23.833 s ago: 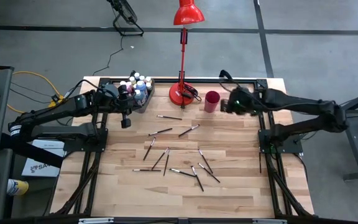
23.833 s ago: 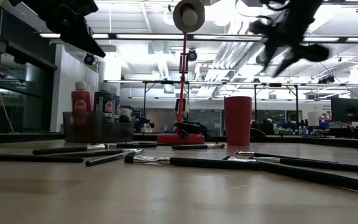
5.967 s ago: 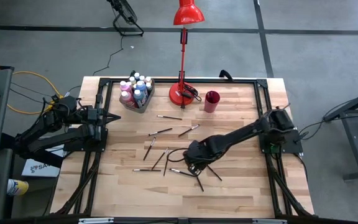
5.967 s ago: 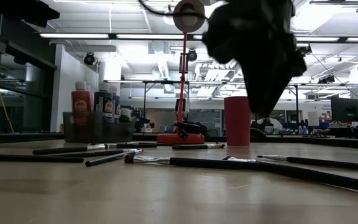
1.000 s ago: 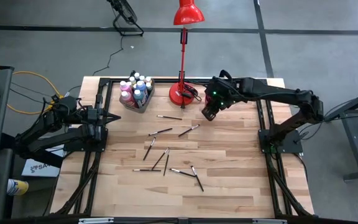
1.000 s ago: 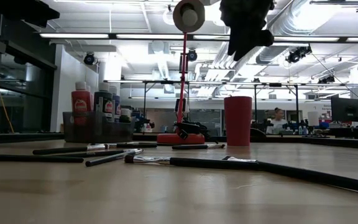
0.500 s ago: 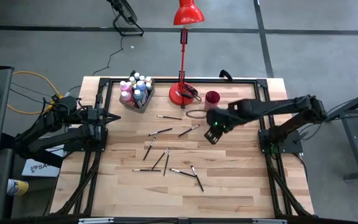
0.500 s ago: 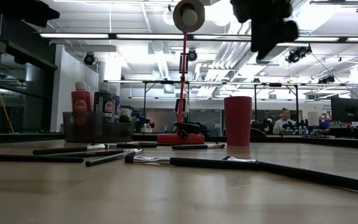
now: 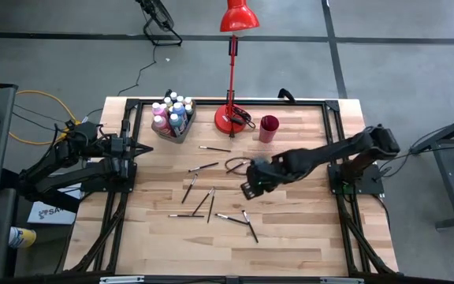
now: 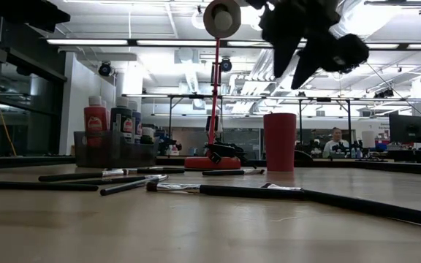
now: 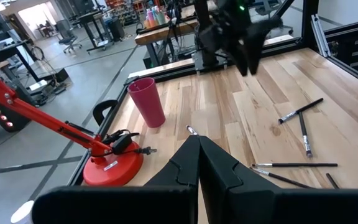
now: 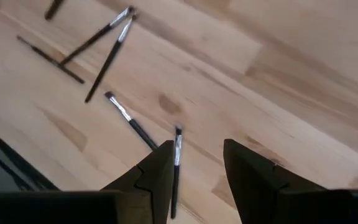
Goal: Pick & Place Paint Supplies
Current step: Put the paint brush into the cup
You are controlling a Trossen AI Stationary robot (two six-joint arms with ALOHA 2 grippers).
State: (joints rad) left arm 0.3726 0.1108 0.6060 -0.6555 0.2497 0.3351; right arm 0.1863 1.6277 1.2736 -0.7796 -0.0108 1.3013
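Observation:
Several thin dark paintbrushes (image 9: 203,201) lie flat and scattered on the wooden table's middle; they also show in the low view (image 10: 269,193). White-capped paint bottles (image 9: 169,113) stand in the grey bin (image 9: 181,130) at the far left. My right gripper (image 9: 247,189) hovers open above the table's middle, just right of the brushes. Its wrist view (image 12: 197,144) looks down on a few brushes (image 12: 129,119), with one brush (image 12: 176,163) showing beside its fingers. My left gripper (image 9: 135,147) waits shut at the left edge (image 11: 199,149).
A dark red cup (image 9: 269,128) stands at the far side, beside the red lamp's base (image 9: 231,120); the lamp's pole rises over the table. Black frame rails run along the table's edges. Bare wood lies near and to the right of the brushes.
My right gripper has swung away from above the red cup, toward the table's near edge and left. It now hangs over the table's middle beside the scattered brushes. Two brushes are gone from the table, and my left arm has drawn back to the left.

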